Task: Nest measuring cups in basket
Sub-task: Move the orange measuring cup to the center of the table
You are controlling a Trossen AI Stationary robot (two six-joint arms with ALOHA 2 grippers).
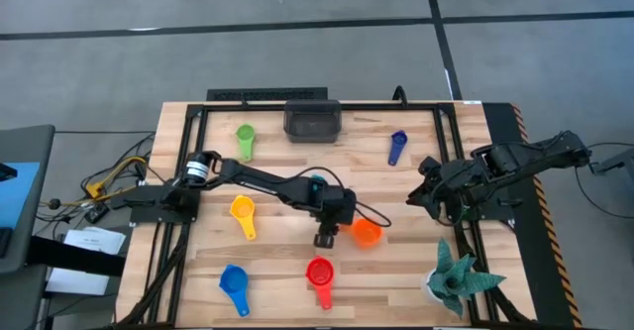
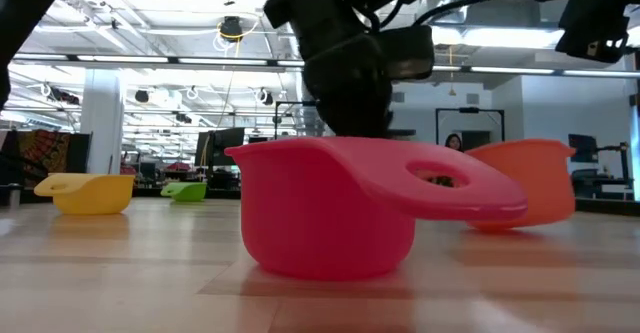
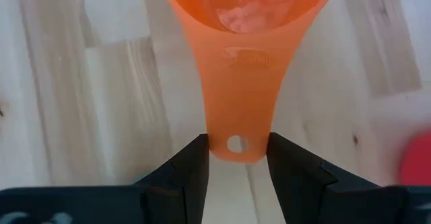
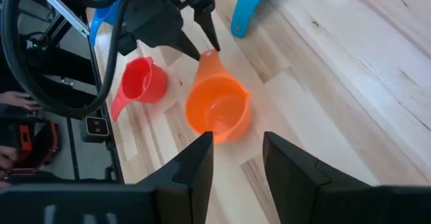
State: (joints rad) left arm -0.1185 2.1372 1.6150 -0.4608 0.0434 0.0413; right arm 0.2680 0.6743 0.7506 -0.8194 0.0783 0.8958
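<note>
The orange measuring cup (image 1: pixel 367 233) is held tilted, right of the table's middle, its handle pointing left toward my left gripper (image 1: pixel 325 237), which is shut on that handle. My right gripper (image 4: pixel 237 150) hovers open and empty near the right edge (image 1: pixel 436 196), facing the orange cup (image 4: pixel 217 109). The dark grey basket (image 1: pixel 312 119) sits at the far edge. Red (image 1: pixel 319 271), royal blue (image 1: pixel 234 282), yellow (image 1: pixel 242 211), green (image 1: pixel 245 137) and dark blue (image 1: pixel 397 144) cups lie scattered. The light blue cup (image 4: pixel 249 5) lies partly under the left arm. My left gripper pinches the orange cup's flat handle at its free end, by the hanging hole (image 3: pixel 236 144), one finger (image 3: pixel 192 167) on each side edge. The fingers reach in low, along the handle, from the table's left. The cup's bowl is tipped, not flat on the table.
A teal spiky plant (image 1: pixel 456 280) stands at the near right corner. The red cup (image 2: pixel 330 213) is just on the near side of my left gripper. Bare wood lies between the orange cup and the basket, and a black frame rail (image 1: pixel 451 152) runs along the right side.
</note>
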